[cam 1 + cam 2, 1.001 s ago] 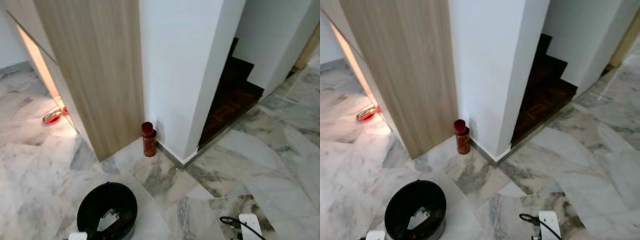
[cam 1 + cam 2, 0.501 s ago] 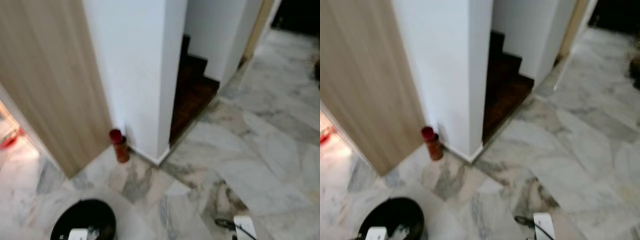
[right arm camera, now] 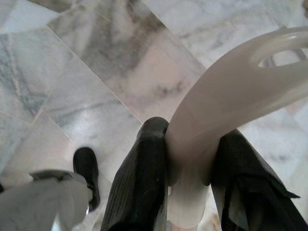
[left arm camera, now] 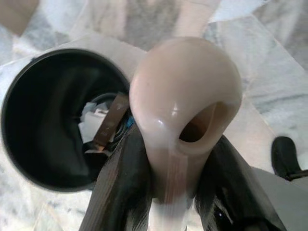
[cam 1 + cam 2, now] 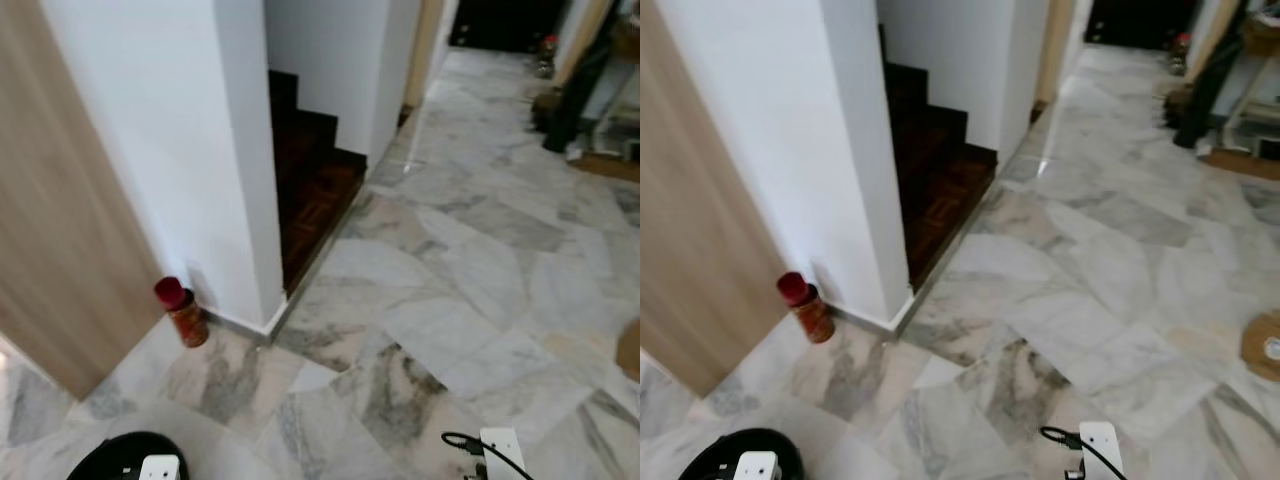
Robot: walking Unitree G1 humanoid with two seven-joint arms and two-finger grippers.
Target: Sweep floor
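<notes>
While the head camera looks down across a grey-veined marble floor [image 5: 470,290], both arms hold tools low at the near edge. On the left wrist view, the left gripper [image 4: 166,159] has its two black fingers [image 4: 118,187] pressed against either side of a cream plastic handle [image 4: 185,110] with a hanging hole at its end, so it is pinching that handle. Just beyond the handle sits a round black bin [image 4: 53,120] with scraps of white paper and a brown strip inside; in the left eye view its rim [image 5: 105,452] shows at the near left corner of the floor. On the right wrist view, the right gripper [image 3: 185,159] likewise clamps a pale, curved handle [image 3: 226,96] with a looped end between its fingers [image 3: 139,183], above bare marble. A dark shoe-like foot shows near the floor in each wrist view.

Farther off, a red-capped can [image 5: 181,311] stands on the floor against the foot of a white wall [image 5: 150,150], just beside a light wood panel [image 5: 50,260] on the left. Right of the wall corner, dark wooden stairs [image 5: 310,170] rise away. A cardboard-coloured disc [image 5: 1264,345] lies on the floor at the far right, well apart from the can.
</notes>
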